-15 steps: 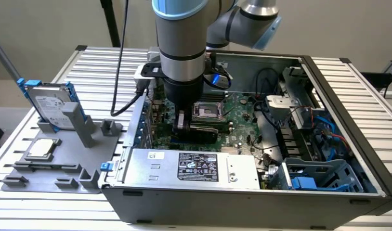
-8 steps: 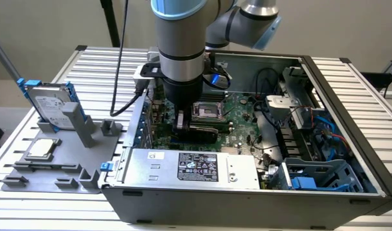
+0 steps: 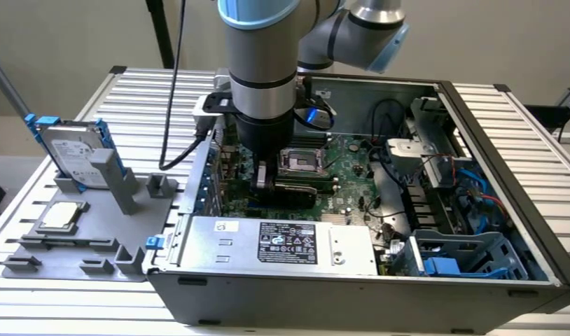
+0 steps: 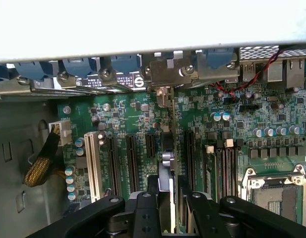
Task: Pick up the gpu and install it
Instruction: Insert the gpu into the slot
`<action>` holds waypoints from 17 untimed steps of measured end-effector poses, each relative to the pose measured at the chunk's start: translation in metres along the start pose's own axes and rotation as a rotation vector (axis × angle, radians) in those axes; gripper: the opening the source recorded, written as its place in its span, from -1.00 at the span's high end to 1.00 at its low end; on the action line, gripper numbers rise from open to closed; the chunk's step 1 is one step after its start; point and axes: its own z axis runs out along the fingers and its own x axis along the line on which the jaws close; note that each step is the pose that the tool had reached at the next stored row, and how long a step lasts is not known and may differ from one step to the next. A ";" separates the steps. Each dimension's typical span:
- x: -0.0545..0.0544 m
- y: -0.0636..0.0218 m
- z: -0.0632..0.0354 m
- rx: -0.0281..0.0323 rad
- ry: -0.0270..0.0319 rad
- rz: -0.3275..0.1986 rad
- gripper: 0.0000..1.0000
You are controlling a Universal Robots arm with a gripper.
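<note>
Gpu looks thin, stiff and light, easy to break, so I think it is best held by its top edge. It stands edge-on between the claw fingers, clenched on it, right over a slot on the green board inside the case.

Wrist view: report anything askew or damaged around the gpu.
Nothing stands out. The gpu is clamped edge-on in the pincer, upright and parallel to the expansion slots on the motherboard, its end bracket reaching the case's rear wall. No bent or broken parts show.
</note>
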 end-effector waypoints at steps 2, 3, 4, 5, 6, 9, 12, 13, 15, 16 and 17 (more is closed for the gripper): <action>0.000 0.0003 0.0000 0.0000 0.0000 -0.001 0.47; 0.000 0.0004 0.0000 0.0000 0.0001 -0.002 0.47; 0.001 -0.0021 -0.0001 -0.0018 0.0001 -0.003 0.47; 0.001 -0.0072 -0.0002 -0.0070 -0.0005 0.000 0.47; 0.001 -0.0074 -0.0001 -0.0077 -0.0020 0.000 0.47; 0.001 -0.0077 0.0002 -0.0073 -0.0029 0.000 0.47; 0.001 -0.0079 0.0002 -0.0073 -0.0030 -0.001 0.47; 0.001 -0.0080 0.0002 -0.0073 -0.0030 -0.001 0.47; 0.001 -0.0081 0.0003 -0.0073 -0.0031 -0.001 0.47; 0.001 -0.0081 0.0003 -0.0073 -0.0031 -0.001 0.47; 0.001 -0.0082 0.0003 -0.0073 -0.0031 -0.001 0.47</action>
